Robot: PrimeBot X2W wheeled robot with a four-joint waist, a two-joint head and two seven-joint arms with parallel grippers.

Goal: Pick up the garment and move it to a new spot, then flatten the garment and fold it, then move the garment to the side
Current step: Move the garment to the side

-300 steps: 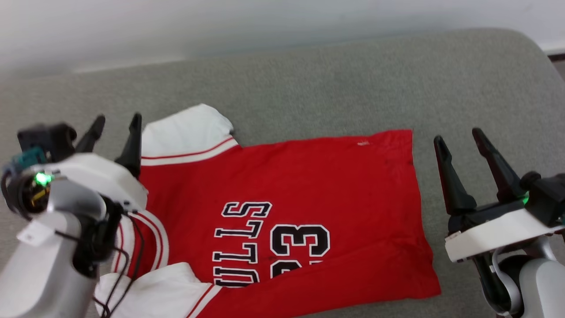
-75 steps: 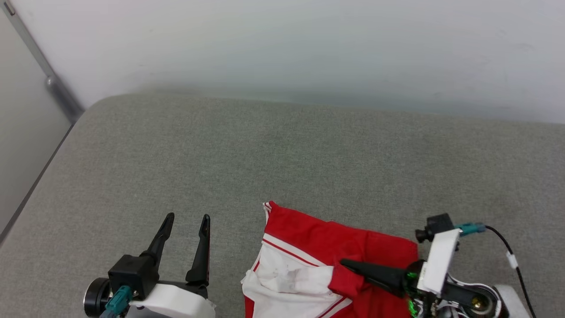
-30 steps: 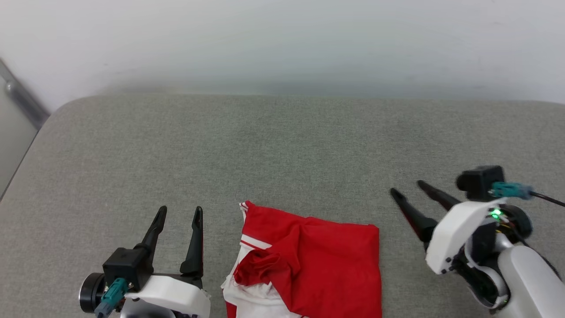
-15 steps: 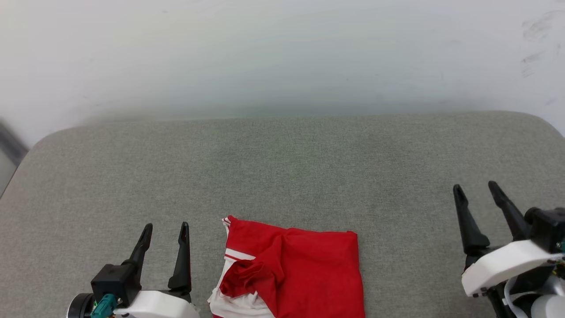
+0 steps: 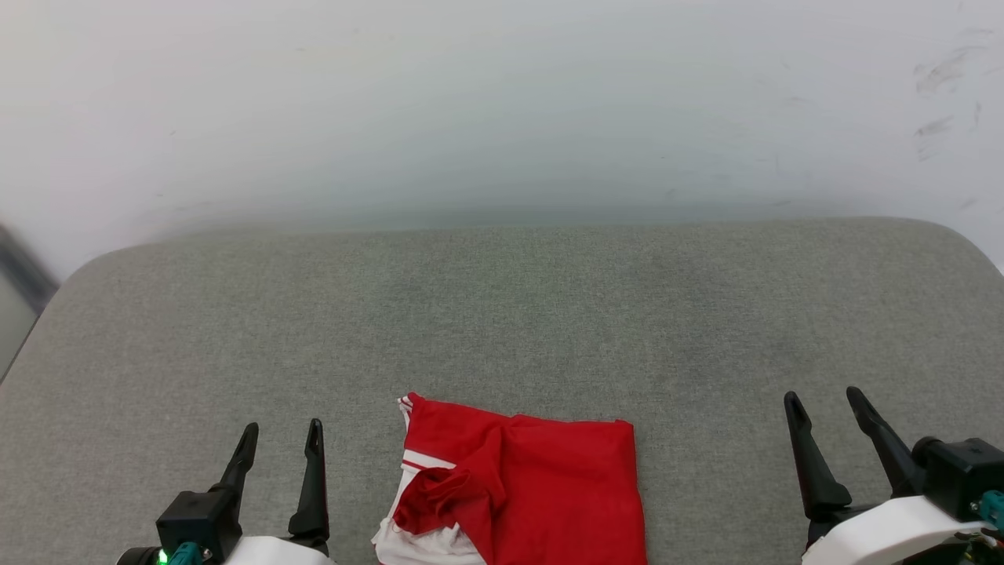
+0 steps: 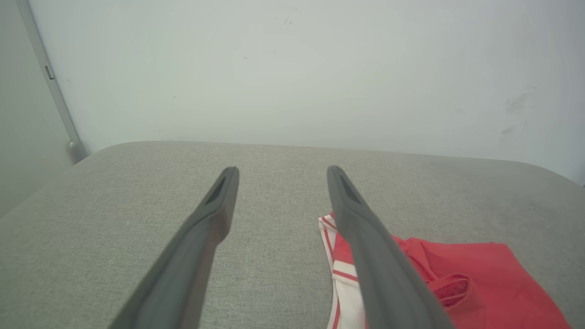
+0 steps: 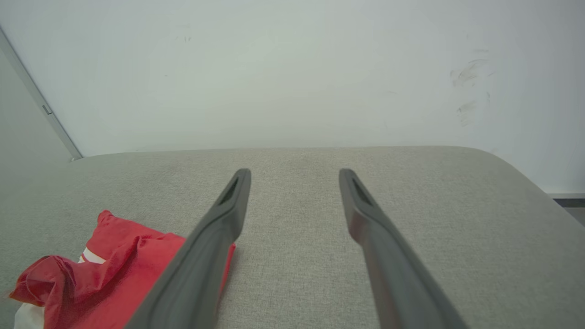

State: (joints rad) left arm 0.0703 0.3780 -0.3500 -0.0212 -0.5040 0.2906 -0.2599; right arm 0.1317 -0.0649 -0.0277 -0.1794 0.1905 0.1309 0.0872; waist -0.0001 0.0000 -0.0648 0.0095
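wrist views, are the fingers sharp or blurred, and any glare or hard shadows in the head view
Left wrist view: the left gripper is soft near the bottom edge, sharper at the tips. Right wrist view: the right gripper likewise. Head view: even, soft light, no glare, the garment crisp, the wall hazy above the cushion.

Right gripper (image 7: 295, 176), two dark fingers spread apart, grey cushion (image 7: 480, 219) under the gripper, crumpled red and white shirt (image 7: 114, 260) left of it, pale wall (image 7: 274, 68) beyond it
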